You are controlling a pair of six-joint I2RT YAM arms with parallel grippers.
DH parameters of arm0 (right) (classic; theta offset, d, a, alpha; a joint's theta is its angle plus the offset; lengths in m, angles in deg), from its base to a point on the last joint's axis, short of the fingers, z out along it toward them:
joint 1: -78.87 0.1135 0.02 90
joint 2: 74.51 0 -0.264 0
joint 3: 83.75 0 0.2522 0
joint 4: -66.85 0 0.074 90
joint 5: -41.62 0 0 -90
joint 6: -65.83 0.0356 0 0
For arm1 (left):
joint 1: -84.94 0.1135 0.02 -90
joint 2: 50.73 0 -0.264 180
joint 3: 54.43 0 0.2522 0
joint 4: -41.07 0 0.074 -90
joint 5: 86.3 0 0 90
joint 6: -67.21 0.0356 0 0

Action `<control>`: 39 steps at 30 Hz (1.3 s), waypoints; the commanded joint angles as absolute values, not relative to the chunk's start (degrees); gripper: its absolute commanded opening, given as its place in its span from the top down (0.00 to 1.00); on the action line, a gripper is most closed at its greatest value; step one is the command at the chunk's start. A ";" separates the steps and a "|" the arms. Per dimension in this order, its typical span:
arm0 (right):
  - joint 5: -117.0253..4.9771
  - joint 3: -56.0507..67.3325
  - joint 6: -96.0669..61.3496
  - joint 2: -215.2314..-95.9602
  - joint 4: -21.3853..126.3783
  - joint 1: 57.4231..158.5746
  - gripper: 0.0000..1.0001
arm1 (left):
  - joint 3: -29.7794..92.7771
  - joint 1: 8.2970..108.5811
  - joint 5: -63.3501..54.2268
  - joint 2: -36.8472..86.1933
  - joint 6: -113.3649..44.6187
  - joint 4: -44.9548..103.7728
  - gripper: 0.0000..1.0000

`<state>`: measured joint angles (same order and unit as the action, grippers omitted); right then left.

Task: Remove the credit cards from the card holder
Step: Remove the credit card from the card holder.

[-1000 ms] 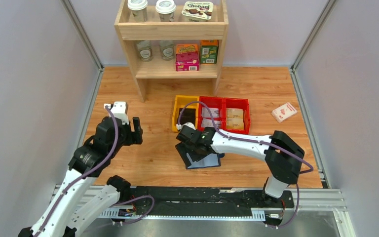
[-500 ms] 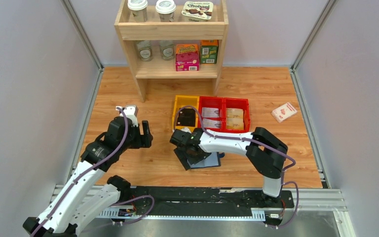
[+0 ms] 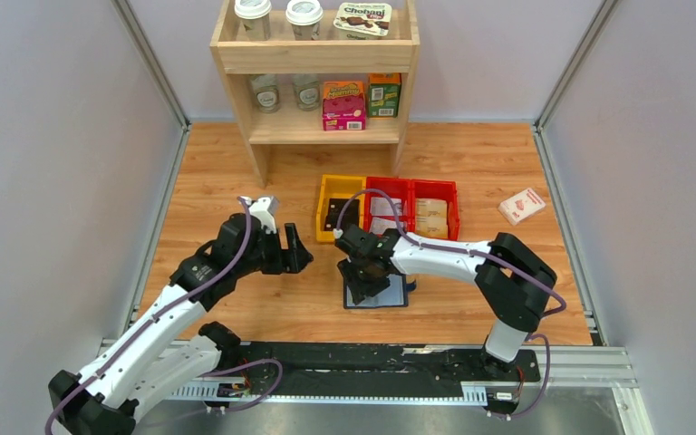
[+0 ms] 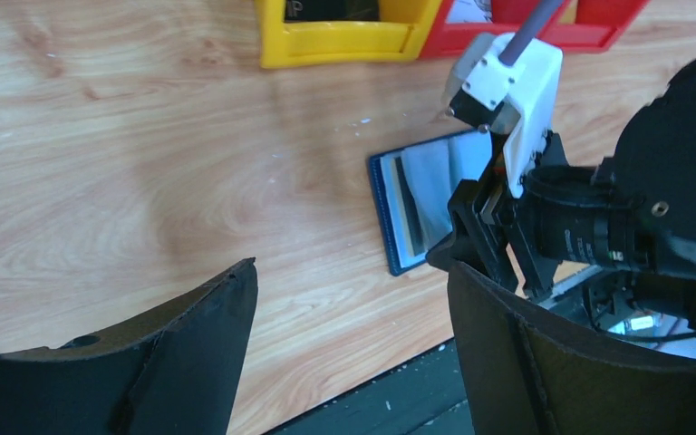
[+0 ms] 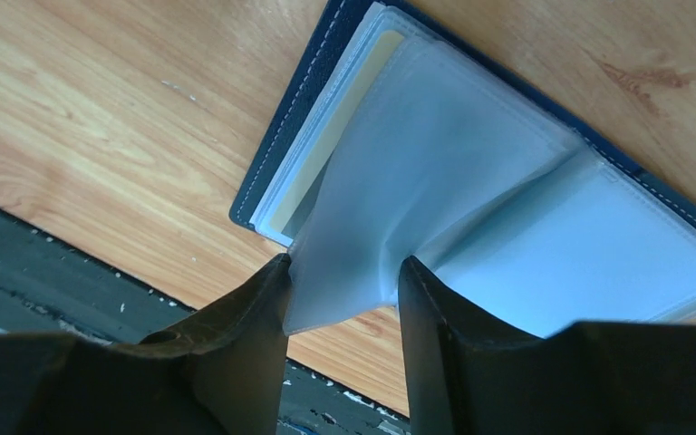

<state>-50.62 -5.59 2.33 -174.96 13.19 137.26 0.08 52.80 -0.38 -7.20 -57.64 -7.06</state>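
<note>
Right wrist view: the card holder (image 5: 322, 91) lies open and flat on the worktop (image 5: 100, 109), close to its near edge; the right end effector (image 5: 344, 272) is part open, closing around one clear sleeve leaf (image 5: 417, 154), which buckles upward between the fingers (image 5: 245, 335); a pale strip (image 5: 344, 118) shows under the left-hand leaves, card or liner I cannot tell; the credit cards are not plainly visible, presumably inside the sleeves; the left end effector (image 4: 349, 353) is released and empty, hanging over bare wood near the holder's left side. Judgement: sleeves soft, slick, floppy; holder light, likely to lift or skid when a leaf is pulled, so the navy cover wants pinning; cards thin, stiff, slippery; best taken by the exposed edge at a sleeve mouth, pinched on the flat faces.
</note>
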 commanded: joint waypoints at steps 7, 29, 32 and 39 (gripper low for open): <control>-62.88 -14.18 1.22 -167.86 23.82 131.70 0.53 | -1.91 44.43 -4.12 1.38 -64.36 5.41 0.16; -64.11 -24.90 7.55 -156.26 30.06 123.17 0.83 | 2.39 39.50 -7.64 14.56 -65.68 10.95 0.15; -65.78 -27.80 9.48 -153.63 32.69 121.77 0.94 | 4.06 38.71 -9.04 17.64 -65.51 12.10 0.15; -67.89 -35.26 15.46 -146.42 39.37 117.64 1.00 | 8.89 37.13 -10.36 25.80 -64.11 14.29 0.27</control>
